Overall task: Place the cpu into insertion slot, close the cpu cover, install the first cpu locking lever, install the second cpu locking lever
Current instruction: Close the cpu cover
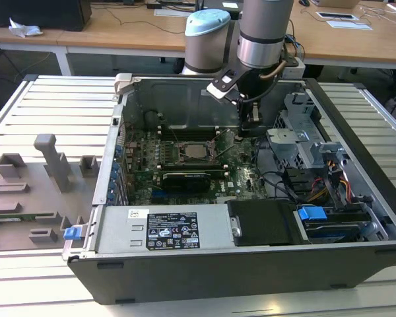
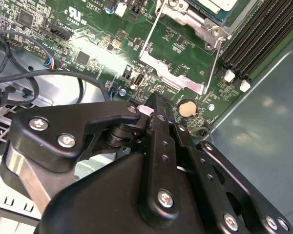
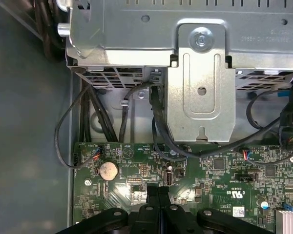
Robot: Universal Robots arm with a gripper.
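The cpu (image 1: 198,152) lies flat in the insertion slot (image 1: 182,153) on the green motherboard (image 1: 241,177) inside the open computer case (image 1: 251,271), which sits on the slatted counter (image 1: 53,112). Its top is silvery-grey and square, so no side reads as longer. The cpu cover (image 2: 194,22), a thin bright metal frame, appears to stand open on the side towards the claw. The wire locking levers (image 2: 149,36) run along two sides of the socket and look unlatched, though I cannot be sure.

From the claw (image 1: 251,119), the chip lies towards the exterior view's left and a little nearer that camera, apart from it. The claw hangs over the board's edge, close above the coin cell battery (image 3: 108,170). In both wrist views its two black fingers (image 3: 151,192) sit pressed together, with nothing visible between them.
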